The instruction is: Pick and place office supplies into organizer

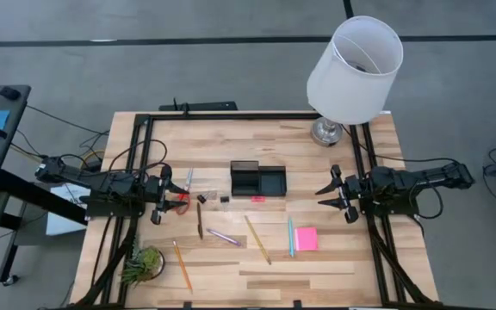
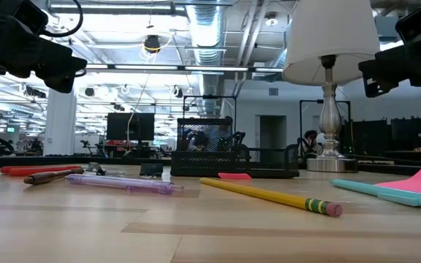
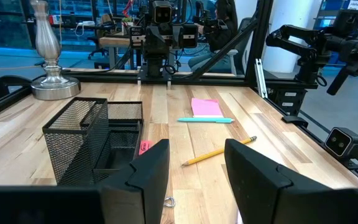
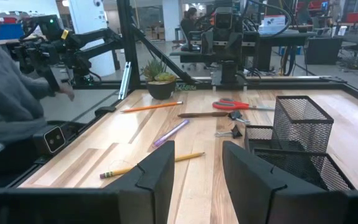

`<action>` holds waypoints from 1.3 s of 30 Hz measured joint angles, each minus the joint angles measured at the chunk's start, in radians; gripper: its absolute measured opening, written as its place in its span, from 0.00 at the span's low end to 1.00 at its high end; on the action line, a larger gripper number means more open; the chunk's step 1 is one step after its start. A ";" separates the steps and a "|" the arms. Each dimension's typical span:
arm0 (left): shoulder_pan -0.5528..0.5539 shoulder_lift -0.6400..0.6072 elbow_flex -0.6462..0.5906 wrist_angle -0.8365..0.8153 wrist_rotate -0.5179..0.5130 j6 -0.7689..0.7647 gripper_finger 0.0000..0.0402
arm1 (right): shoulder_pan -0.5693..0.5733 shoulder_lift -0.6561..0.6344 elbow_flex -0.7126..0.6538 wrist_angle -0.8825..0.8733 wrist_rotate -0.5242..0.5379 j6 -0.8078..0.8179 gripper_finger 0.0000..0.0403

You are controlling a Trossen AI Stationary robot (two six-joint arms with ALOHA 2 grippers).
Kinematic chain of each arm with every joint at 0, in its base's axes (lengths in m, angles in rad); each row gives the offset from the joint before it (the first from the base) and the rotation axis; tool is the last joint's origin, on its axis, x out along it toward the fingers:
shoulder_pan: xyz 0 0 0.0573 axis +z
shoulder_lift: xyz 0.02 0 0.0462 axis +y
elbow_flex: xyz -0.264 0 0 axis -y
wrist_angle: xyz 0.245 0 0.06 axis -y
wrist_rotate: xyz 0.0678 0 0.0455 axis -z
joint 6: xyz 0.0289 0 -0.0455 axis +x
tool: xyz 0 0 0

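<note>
White lamp [image 1: 354, 71] stands behind organizer [image 1: 257, 179]; left end effector [image 1: 159, 196] and right end effector [image 1: 337, 194] open, empty.

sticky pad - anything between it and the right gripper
Nothing visible does. The right gripper, open, hovers at the table's right side, and the pink sticky pad lies on bare wood nearby. The teal pen lies along the pad's far side, away from the gripper.

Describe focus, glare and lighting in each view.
High view: even light, soft shadows under the lamp. Low view: bright ceiling glare behind, yellow pencil sharp, near tabletop blurred. Left wrist view: blue-tinted background, its own fingers soft. Right wrist view: warm wood, mesh organizer crisp.
</note>
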 joint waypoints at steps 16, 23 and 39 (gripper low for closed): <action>0.000 0.000 0.000 0.000 0.000 0.000 0.37 | 0.000 0.000 0.000 0.000 0.000 0.000 0.32; 0.000 0.000 -0.003 0.036 -0.043 0.073 0.37 | 0.000 0.000 0.000 0.000 0.000 0.000 0.32; 0.000 0.000 -0.003 0.065 -0.045 -0.173 0.37 | -0.006 0.000 0.000 -0.002 0.024 -0.026 0.32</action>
